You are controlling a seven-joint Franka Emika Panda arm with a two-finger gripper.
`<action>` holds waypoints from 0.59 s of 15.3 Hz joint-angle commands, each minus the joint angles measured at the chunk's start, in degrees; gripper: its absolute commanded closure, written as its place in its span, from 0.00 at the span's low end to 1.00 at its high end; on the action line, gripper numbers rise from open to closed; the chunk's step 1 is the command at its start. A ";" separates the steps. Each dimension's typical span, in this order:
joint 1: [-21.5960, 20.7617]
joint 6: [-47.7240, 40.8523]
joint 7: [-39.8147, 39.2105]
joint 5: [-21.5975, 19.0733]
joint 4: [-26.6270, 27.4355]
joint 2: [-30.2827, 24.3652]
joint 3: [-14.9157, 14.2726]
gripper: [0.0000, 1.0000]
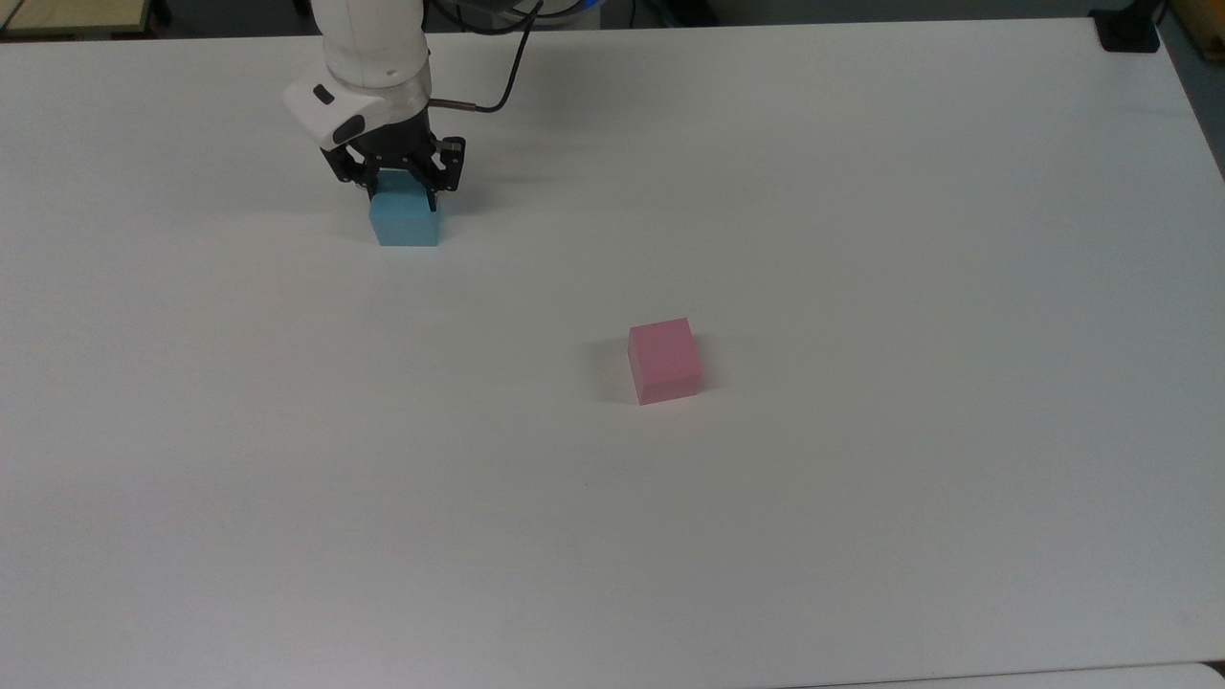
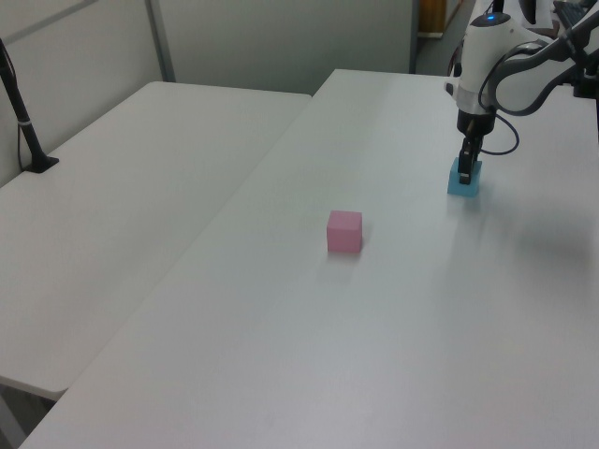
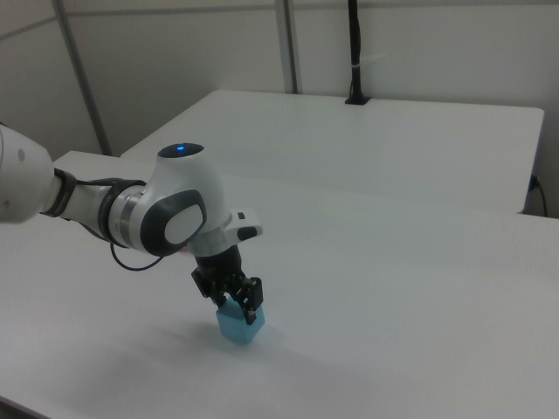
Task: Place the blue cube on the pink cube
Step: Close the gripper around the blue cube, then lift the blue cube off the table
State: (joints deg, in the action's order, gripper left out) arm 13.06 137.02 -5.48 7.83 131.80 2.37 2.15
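Jaws pinched in on the blue cube (image 1: 405,219), one finger down each side of its top half, snug against both faces in the top view. Gripper (image 1: 402,188) sitting low in the upper left of the top view, pointing straight down, with the cube still flat on the white table (image 1: 861,239), not lifted as far as can be told. Top view good for the two-sided grip but hides the arm past the white wrist; black cable looping off the wrist there too. Left view puts the same gripper (image 2: 467,168) at the upper right of the frame, seen edge-on, so just one dark finger over the blue cube (image 2: 464,180) and no way to judge the gap from that angle. Right view shows what the others don't: the whole white forearm reaching in from the frame's left edge, a blue light on the joint, and the gripper (image 3: 234,302) over the blue cube (image 3: 240,324) in the lower middle. Pink cube (image 1: 664,360) alone near the centre of the top view, well apart from the blue one, down and to the right of it. Same pink cube (image 2: 343,231) around the middle of the left view. Second white table (image 2: 140,178) alongside in the left view, black post at its far left.
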 commanded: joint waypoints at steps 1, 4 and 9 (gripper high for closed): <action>-0.14 -4.89 1.79 0.70 -2.14 -2.36 0.75 0.50; -0.06 -12.98 1.79 0.17 -7.41 -4.82 2.59 0.50; -0.06 -26.77 1.70 -5.27 -20.76 -4.92 2.95 0.51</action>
State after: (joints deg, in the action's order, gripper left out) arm 13.05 118.77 -4.45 5.70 118.53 -2.49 4.87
